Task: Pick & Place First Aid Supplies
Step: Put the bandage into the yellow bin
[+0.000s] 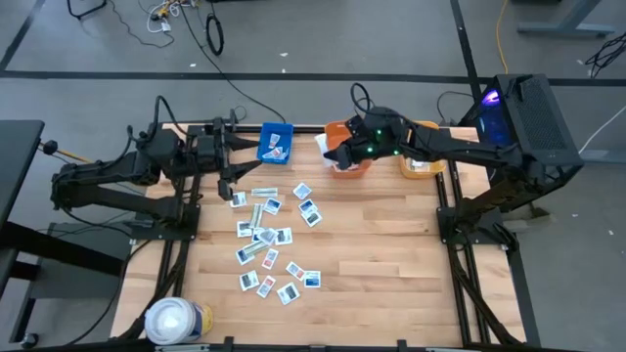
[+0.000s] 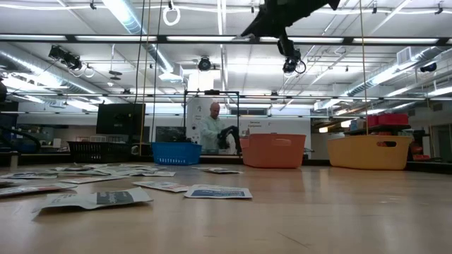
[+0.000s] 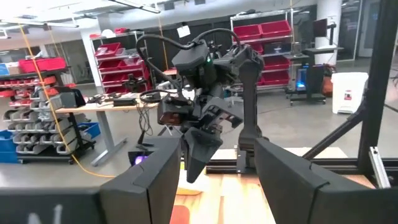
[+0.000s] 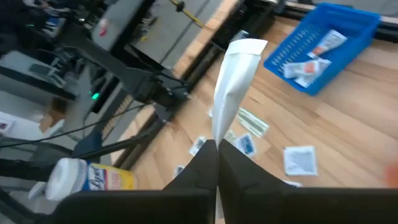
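Several small white first aid packets (image 1: 269, 235) lie flat on the wooden table, and a few more lie in the blue bin (image 1: 276, 142). My right gripper (image 1: 333, 154) hangs over the left rim of the orange bin (image 1: 352, 166), shut on one white packet (image 4: 236, 81). My left gripper (image 3: 214, 162) stands open and level at the table's far left, beside the blue bin, with nothing between its fingers. In the left wrist view my right arm (image 3: 199, 81) shows straight ahead. My right gripper pinches one end of the white packet (image 4: 217, 135) between its two shut fingers. The fingers slant downward, pointing toward the table's left. The rest of the packet sticks out past the fingertips, lifted clear of the table and the bins.
A yellow bin (image 1: 421, 166) stands right of the orange one along the far edge. A large white-lidded tub of wipes sits at the near left corner. Bare wood lies on the table's right half. A person (image 2: 210, 127) stands in the room beyond.
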